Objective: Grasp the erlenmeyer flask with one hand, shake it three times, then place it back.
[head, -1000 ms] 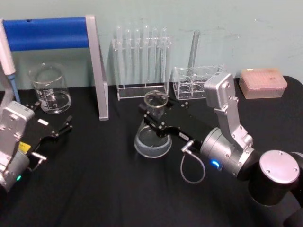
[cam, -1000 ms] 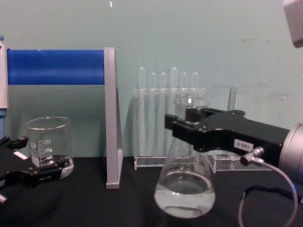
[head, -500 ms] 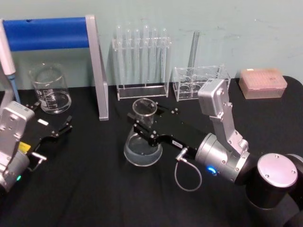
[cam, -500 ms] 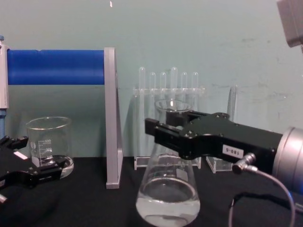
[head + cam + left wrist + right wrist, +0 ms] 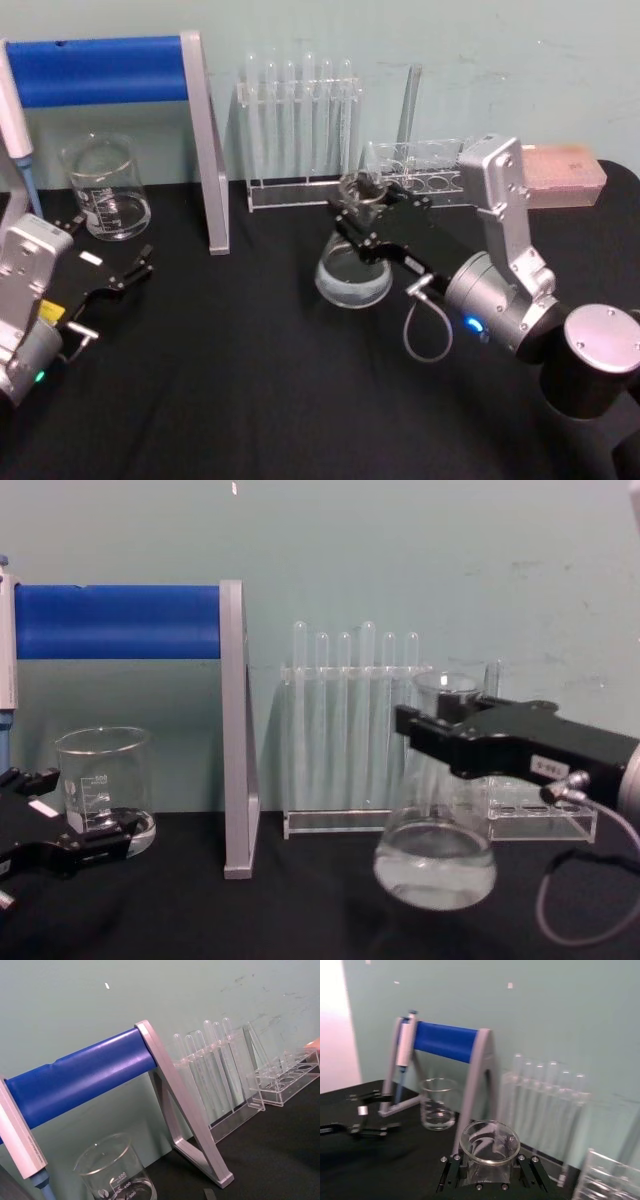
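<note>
The erlenmeyer flask [image 5: 353,272] is clear glass with a little clear liquid in its wide base [image 5: 435,868]. My right gripper [image 5: 362,212] is shut on its narrow neck just under the flared rim [image 5: 489,1141], a black finger [image 5: 451,1174] on each side. The flask hangs upright in front of the test tube racks; I cannot tell whether its base touches the black table. My left gripper [image 5: 108,272] rests open near the table's left edge, in front of the beaker, far from the flask, and appears low at the left in the chest view [image 5: 45,845].
A glass beaker [image 5: 105,190] stands at the back left under a pipette stand with a blue bar [image 5: 100,70]. A test tube rack [image 5: 300,130], a low clear rack [image 5: 420,165] and a pink tip box [image 5: 565,165] line the back. The black table [image 5: 220,380] lies bare in front.
The right gripper, holding the flask, swung left and toward me half a second ago, and has now swung right and back toward the racks. The left arm has not moved.
</note>
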You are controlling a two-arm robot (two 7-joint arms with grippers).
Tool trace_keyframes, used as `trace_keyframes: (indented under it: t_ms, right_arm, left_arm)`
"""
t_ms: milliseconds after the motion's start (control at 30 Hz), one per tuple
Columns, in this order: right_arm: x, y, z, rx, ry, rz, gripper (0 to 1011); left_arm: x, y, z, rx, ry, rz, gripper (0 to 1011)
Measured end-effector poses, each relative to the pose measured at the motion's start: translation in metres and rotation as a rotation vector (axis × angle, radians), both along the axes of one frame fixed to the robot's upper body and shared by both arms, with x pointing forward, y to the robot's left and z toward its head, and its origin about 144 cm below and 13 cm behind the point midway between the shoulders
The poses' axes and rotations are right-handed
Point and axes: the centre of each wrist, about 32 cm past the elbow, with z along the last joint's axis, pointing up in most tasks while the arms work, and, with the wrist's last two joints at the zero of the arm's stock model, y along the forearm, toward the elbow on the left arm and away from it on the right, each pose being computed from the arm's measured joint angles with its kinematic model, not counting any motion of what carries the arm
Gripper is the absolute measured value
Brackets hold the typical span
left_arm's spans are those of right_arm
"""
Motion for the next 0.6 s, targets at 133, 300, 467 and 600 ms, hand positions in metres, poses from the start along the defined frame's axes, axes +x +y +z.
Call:
trace_keyframes:
  t_ms: [133, 300, 467, 600]
  right_arm:
    - [0.004, -0.006, 0.0, -0.004, -0.007, -0.058, 449]
    - [0.009, -0.014, 0.0, -0.003, -0.007, -0.126, 449]
    - [0.012, -0.021, 0.001, 0.001, -0.012, -0.175, 449]
    - [0.014, -0.025, 0.002, 0.005, -0.014, -0.209, 449]
  left_arm:
    - [0.0, 0.0, 0.0, 0.0, 0.0, 0.0, 1001]
    - [0.0, 0.0, 0.0, 0.0, 0.0, 0.0, 1001]
    - [0.0, 0.0, 0.0, 0.0, 0.0, 0.0, 1001]
    - [0.0, 0.0, 0.0, 0.0, 0.0, 0.0, 1001]
